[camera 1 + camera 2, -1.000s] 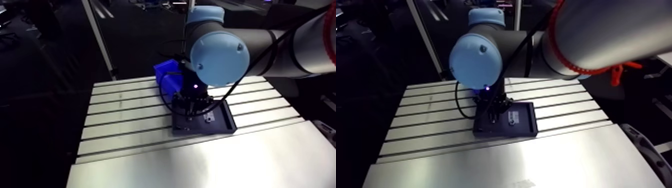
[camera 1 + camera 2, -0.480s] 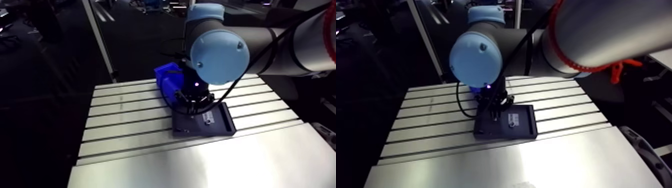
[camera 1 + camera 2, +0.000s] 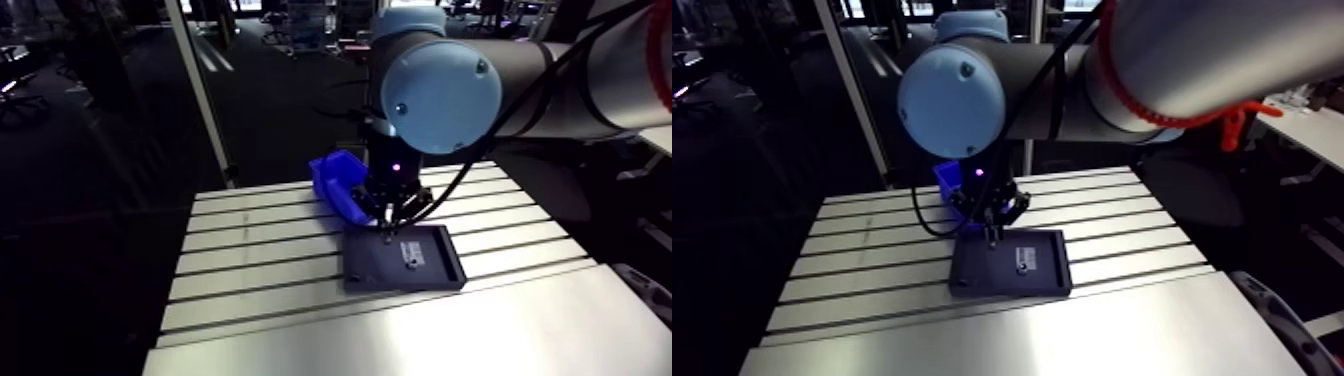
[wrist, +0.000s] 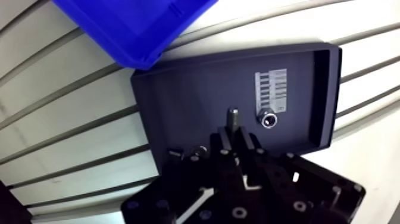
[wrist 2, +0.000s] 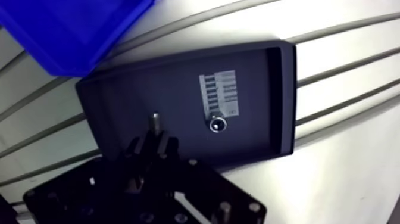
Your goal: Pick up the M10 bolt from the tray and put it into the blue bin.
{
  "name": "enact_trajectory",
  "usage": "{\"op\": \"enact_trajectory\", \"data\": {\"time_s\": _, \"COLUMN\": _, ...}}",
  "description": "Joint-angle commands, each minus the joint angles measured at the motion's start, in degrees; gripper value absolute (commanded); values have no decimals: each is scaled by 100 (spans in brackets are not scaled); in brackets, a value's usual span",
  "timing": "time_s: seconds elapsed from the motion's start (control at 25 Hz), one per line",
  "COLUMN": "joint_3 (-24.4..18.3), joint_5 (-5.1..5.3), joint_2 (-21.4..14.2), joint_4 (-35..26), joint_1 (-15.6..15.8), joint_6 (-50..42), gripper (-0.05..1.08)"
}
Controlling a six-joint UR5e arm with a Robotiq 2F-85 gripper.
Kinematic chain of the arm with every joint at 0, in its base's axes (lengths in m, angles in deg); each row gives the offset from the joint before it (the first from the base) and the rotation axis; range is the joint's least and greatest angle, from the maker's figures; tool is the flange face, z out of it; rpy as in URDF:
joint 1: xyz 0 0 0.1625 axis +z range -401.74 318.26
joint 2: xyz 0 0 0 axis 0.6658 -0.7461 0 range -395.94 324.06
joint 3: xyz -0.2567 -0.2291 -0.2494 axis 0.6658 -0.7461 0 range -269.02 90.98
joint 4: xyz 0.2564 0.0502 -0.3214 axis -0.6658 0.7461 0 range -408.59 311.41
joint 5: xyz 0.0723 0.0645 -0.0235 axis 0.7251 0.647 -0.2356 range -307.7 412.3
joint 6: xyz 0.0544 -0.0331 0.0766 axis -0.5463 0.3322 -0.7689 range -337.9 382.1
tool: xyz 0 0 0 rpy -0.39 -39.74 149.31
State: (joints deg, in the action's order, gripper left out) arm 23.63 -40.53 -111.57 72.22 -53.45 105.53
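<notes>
Wrist view, at the slotted table: the M10 bolt [image 4: 233, 114] stands pinched between the fingers of the gripper [image 4: 233, 134], its shank poking out past the tips, above the dark tray [image 4: 172, 95]. It appears lifted off the tray floor, though the height is hard to judge. The pick looks done. The carry to the blue bin [image 4: 128, 24] is the step in hand, and it calls for clearing the bin's wall before release. A nut lies beside a label [image 4: 271, 89] on the tray. The bin's corner sits just beside the tray's corner, ahead of the gripper, and bare table [image 4: 59, 137] leaves open room around both.
</notes>
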Motion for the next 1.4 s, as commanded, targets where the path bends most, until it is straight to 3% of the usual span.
{"op": "enact_trajectory", "data": {"time_s": 0.04, "joint_3": -257, "joint_5": 6, "joint_2": -166, "joint_4": -386, "joint_1": 125, "joint_6": 819, "gripper": 107}}
{"op": "enact_trajectory", "data": {"time_s": 0.36, "joint_3": -529, "joint_5": 6, "joint_2": -606, "joint_4": -782, "joint_1": 221, "joint_6": 2797, "gripper": 107}}
{"op": "enact_trajectory", "data": {"time_s": 0.8, "joint_3": -1004, "joint_5": 23, "joint_2": -984, "joint_4": -1459, "joint_1": 46, "joint_6": 6877, "gripper": 107}}
{"op": "enact_trajectory", "data": {"time_s": 1.0, "joint_3": -1189, "joint_5": 15, "joint_2": -1001, "joint_4": -1723, "joint_1": -78, "joint_6": 8749, "gripper": 107}}
{"op": "enact_trajectory", "data": {"time_s": 1.2, "joint_3": -1444, "joint_5": 155, "joint_2": -931, "joint_4": -1731, "joint_1": -174, "joint_6": 10340, "gripper": 107}}
{"op": "enact_trajectory", "data": {"time_s": 1.4, "joint_3": -1769, "joint_5": 182, "joint_2": -703, "joint_4": -1767, "joint_1": -148, "joint_6": 11668, "gripper": 107}}
